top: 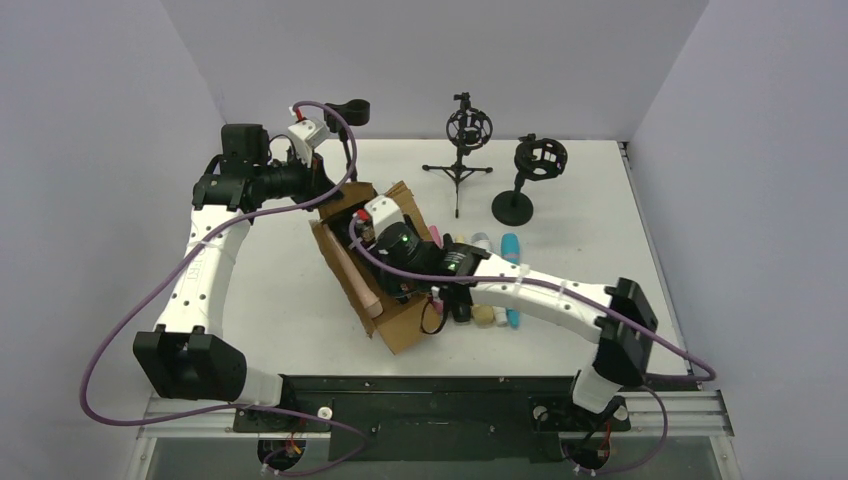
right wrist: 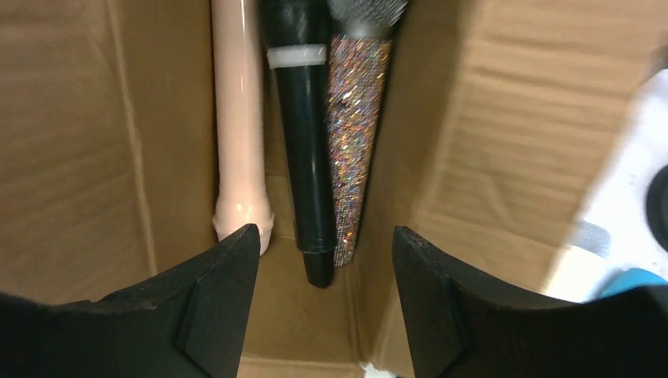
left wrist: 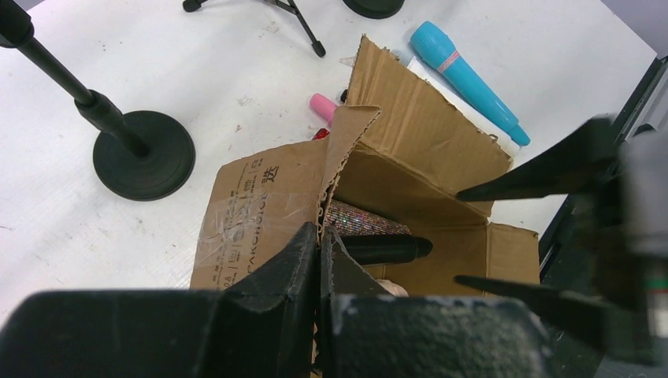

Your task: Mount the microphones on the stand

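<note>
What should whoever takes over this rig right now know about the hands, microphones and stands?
Left hand: shut on a flap of the cardboard box.
Right hand: open, empty, inside the box over the peach microphone, black microphone and glittery microphone.
Teal microphone and others lie on the table beside the box.
Done: nothing; tripod stand, round-base stand and rear-left stand hold no microphone.
Left: grasp one, mount it, repeat.

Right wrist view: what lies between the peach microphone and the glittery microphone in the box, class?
A black microphone with a white band lies between the peach microphone and the glittery microphone, in the right wrist view.
</note>
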